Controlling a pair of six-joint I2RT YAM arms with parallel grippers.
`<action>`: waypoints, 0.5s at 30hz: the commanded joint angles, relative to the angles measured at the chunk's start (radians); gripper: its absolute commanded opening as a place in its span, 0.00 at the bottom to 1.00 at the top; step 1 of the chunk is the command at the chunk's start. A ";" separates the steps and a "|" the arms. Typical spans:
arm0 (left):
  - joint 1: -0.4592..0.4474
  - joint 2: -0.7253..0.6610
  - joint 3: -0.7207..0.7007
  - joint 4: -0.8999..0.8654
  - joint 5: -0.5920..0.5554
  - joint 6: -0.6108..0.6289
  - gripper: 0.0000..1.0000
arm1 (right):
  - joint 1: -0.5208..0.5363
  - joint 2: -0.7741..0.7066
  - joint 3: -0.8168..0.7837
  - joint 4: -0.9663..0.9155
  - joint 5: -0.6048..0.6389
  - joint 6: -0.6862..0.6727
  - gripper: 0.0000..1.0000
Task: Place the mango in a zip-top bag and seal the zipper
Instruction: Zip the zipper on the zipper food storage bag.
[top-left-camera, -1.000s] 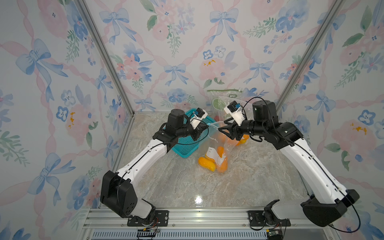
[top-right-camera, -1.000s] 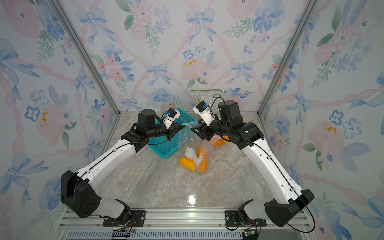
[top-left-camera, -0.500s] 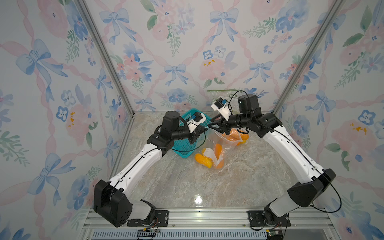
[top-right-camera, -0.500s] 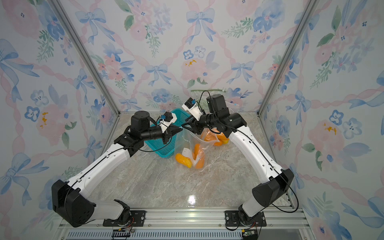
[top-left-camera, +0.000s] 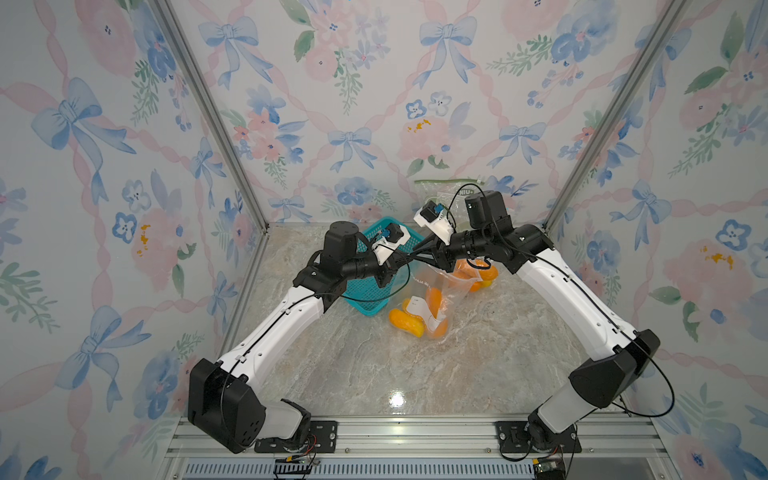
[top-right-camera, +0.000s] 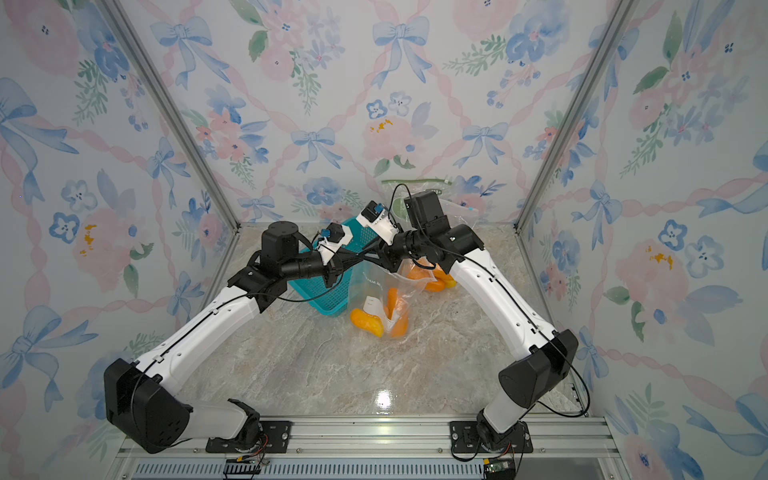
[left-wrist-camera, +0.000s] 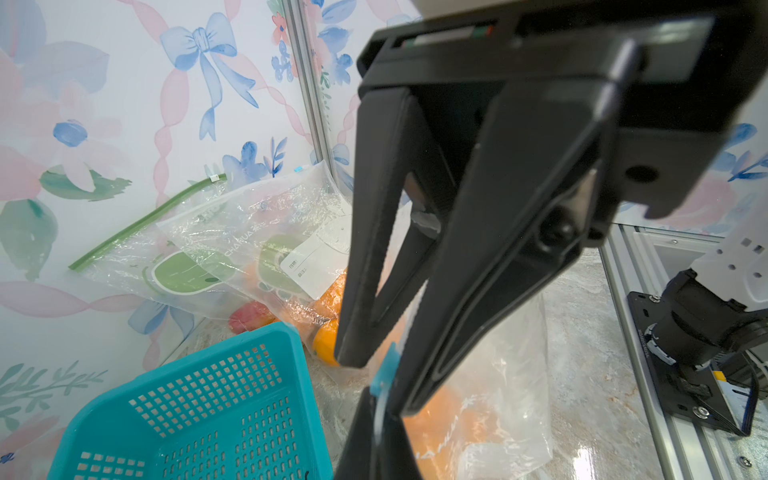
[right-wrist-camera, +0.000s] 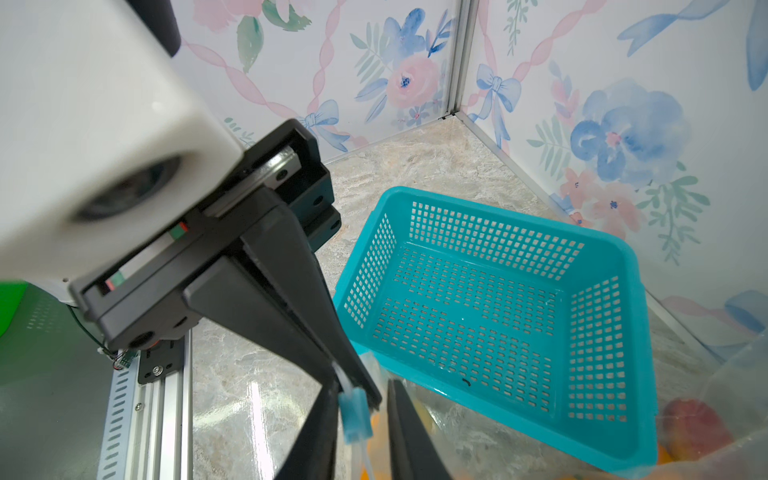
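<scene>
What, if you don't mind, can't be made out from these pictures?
Whether the zip-top bag is sealed: the left gripper and right gripper cover its mouth in both top views.
The red object: left wrist view, veiled by crumpled plastic; kind unclear.
The label print: left wrist view, too small to read.

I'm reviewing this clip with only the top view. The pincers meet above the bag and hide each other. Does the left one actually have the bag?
Observer: Yes. The left wrist view shows the left pincer shut on the zipper edge of the bag, right beside the blue slider.
Operator: And the right one?
Observer: In the right wrist view the right pincer straddles that slider, jaws apart, a gap on one side.
Operator: Anything hidden behind the arms?
Observer: A reddish fruit lies beside the basket, under the plastic of another bag.
</scene>
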 joint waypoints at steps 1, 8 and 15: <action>0.011 0.001 -0.005 0.008 0.027 -0.005 0.00 | 0.008 0.010 0.030 -0.032 -0.017 -0.009 0.24; 0.017 0.010 0.000 0.008 0.040 -0.011 0.00 | 0.009 0.010 0.033 -0.052 -0.023 -0.017 0.22; 0.021 0.017 0.005 0.008 0.048 -0.017 0.00 | 0.019 0.010 0.043 -0.067 -0.023 -0.029 0.14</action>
